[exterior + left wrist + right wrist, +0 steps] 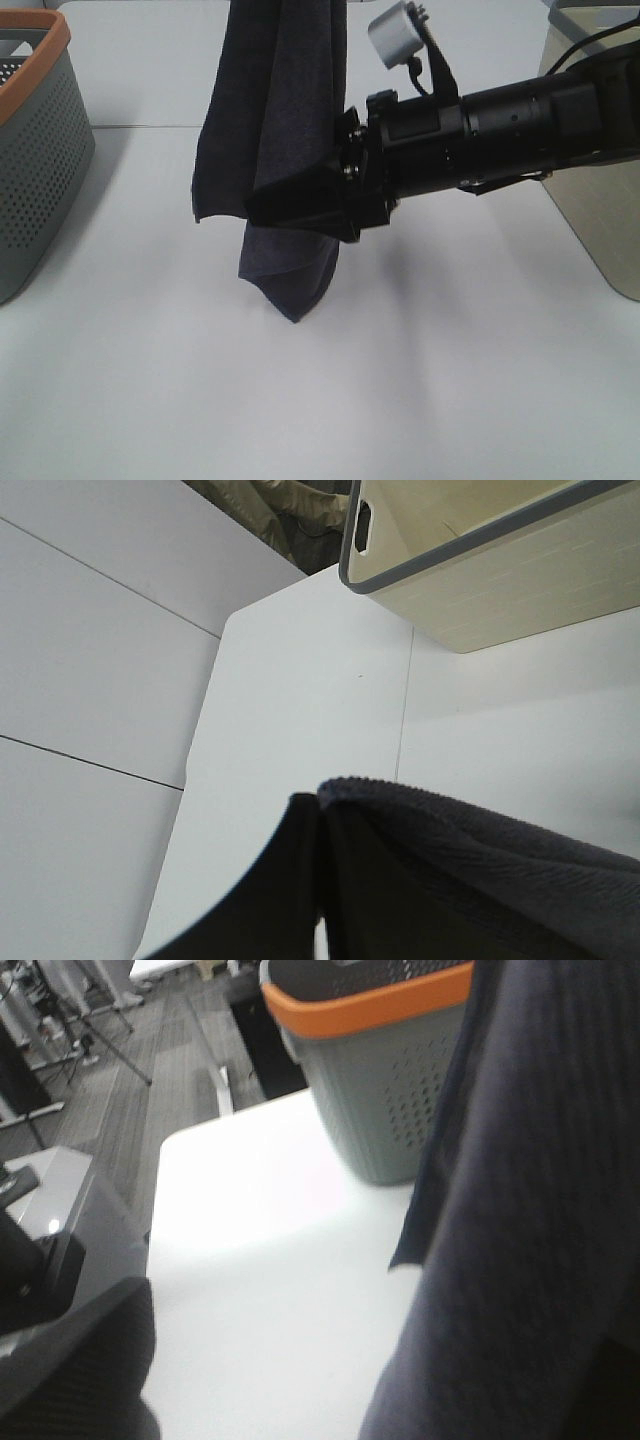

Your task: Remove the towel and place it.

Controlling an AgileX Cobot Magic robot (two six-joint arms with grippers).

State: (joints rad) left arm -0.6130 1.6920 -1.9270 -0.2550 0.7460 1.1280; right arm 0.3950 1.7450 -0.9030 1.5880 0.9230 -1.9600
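Note:
The dark charcoal towel (270,100) hangs down in folds from above the top edge of the exterior view, and its lowest corner ends just above the white table (420,390). My left gripper (320,905) is out of the exterior view. In its wrist view it is shut on the towel's upper edge (480,880). My right gripper (297,210) reaches in from the right at the towel's lower half and stands open. In the right wrist view the towel (530,1210) hangs by one side and one finger (90,1370) stands well apart from it.
A grey perforated basket (40,150) with an orange rim stands at the table's left edge and also shows in the right wrist view (380,1090). A beige bin (600,200) with a grey rim stands at the right and also shows in the left wrist view (500,570).

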